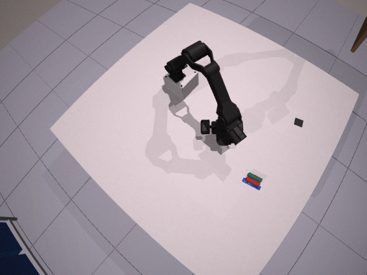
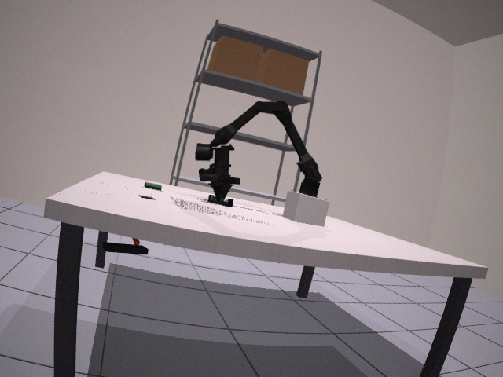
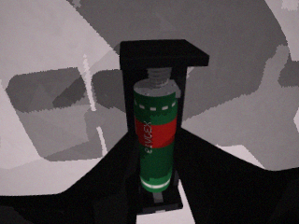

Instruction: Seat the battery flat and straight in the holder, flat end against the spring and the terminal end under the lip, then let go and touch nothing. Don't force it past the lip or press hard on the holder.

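The green battery (image 3: 155, 161) with a red band lies lengthwise in the black holder (image 3: 163, 52) (image 2: 230, 203) in the wrist view. Its grey end faces a ribbed grey spring (image 3: 159, 74) by the holder's tall, overhanging end block. Its other end, with a white ring, is near the low end with a metal strip. It looks slightly tilted along the holder; whether it rests fully on the floor is hidden. My gripper (image 3: 154, 134) (image 2: 221, 198) is shut on the battery's sides, down at the holder. The arm hides battery and holder in the top view.
A red and a green cylinder (image 1: 254, 177) lie side by side at a blue strip (image 1: 251, 186) on the table (image 1: 148, 207) (image 2: 365, 247). A small black square (image 1: 298, 122) (image 2: 147, 197) lies apart from them. The arm stands on a pale box (image 1: 189, 85) (image 2: 310, 209).
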You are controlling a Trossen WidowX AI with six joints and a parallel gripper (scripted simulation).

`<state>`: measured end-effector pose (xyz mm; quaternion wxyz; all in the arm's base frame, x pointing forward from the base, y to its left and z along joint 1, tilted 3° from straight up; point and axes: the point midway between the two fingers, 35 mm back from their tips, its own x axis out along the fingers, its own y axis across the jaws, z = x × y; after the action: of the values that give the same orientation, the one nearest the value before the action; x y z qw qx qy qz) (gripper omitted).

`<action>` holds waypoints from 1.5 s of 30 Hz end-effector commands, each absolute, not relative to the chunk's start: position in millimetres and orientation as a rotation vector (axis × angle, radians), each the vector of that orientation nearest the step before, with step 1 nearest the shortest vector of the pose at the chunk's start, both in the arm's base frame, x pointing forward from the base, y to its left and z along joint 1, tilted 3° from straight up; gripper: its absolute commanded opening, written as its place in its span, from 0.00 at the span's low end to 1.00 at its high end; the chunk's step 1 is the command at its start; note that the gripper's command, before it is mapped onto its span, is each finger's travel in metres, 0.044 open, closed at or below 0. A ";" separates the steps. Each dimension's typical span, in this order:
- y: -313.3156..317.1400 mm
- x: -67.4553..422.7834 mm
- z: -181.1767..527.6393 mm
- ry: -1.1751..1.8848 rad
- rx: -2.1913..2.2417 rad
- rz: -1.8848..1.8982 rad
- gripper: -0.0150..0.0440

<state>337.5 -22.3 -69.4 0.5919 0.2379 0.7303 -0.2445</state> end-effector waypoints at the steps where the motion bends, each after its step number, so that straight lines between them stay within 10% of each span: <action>1: -23.7 338.0 -68.2 1.680 0.551 -0.579 0.35; 29: -16.3 327.9 -69.5 1.684 0.557 -0.578 0.35; 33: -16.3 327.9 -69.5 1.684 0.557 -0.578 0.53; 45: -16.2 328.6 -55.1 1.683 0.555 -0.577 0.53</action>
<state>325.8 -16.2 -61.3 0.5915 0.2373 0.7291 -0.2496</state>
